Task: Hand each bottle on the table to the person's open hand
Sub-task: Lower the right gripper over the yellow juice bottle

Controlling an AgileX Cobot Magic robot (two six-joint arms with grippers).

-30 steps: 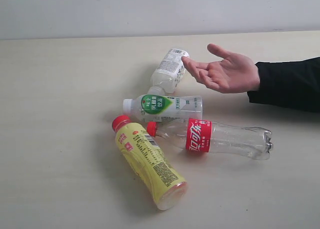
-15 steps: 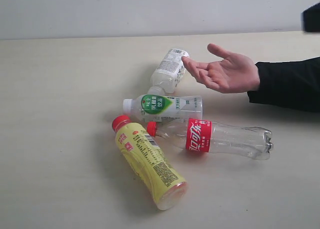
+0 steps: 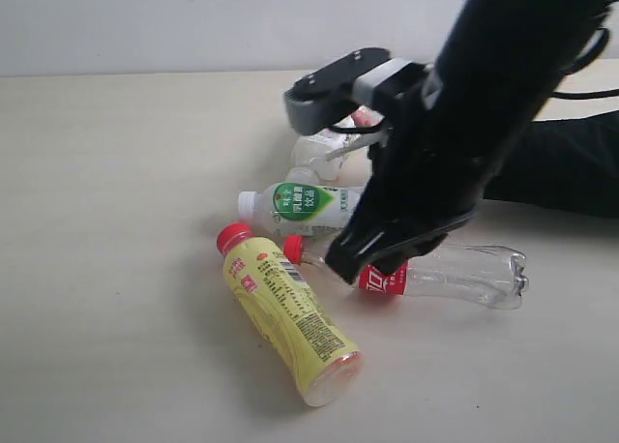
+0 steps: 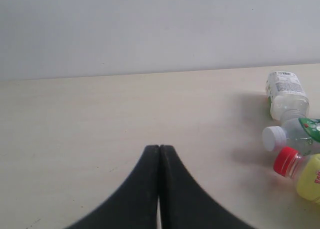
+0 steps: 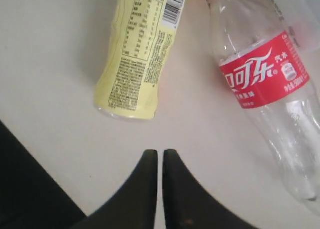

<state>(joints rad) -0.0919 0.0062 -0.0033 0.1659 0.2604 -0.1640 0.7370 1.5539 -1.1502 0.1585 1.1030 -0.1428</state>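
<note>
Zero handovers; black right pincer point(image 5: 160, 154) (all but closed, empty) just swung over clear red-labelled plastic bottle point(image 5: 265, 74); left pincer point(image 4: 159, 148) closed.

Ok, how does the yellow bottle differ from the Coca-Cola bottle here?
The yellow bottle is yellow all over, with fine print down its body; the Coca-Cola bottle is clear with one red label band. In the exterior view the yellow bottle shows whole, while the right arm hides part of the Coca-Cola bottle. Both lie on their sides on the table, red caps close together.
</note>
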